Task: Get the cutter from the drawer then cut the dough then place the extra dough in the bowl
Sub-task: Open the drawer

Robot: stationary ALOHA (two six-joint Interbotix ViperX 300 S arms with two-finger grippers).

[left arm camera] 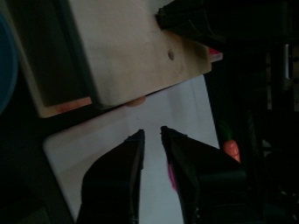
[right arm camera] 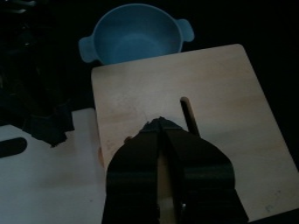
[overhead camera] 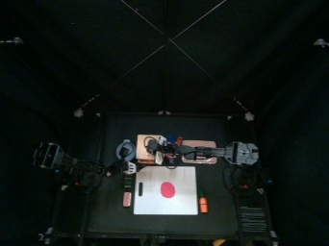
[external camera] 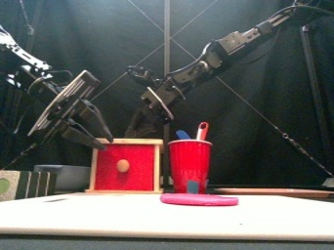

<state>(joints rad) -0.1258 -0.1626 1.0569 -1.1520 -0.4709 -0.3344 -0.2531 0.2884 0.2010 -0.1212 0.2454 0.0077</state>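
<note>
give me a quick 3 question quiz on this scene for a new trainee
1. True or false: the flat red dough disc lies on the white cutting board.
2. Fill in: the tall red cup holds a blue and a red toy ____.
3. The right claw is above which thing? A the blue-grey two-handled bowl, B the pale wooden box, C the tall red cup.

Key: 1 true; 2 knives; 3 B.
</note>
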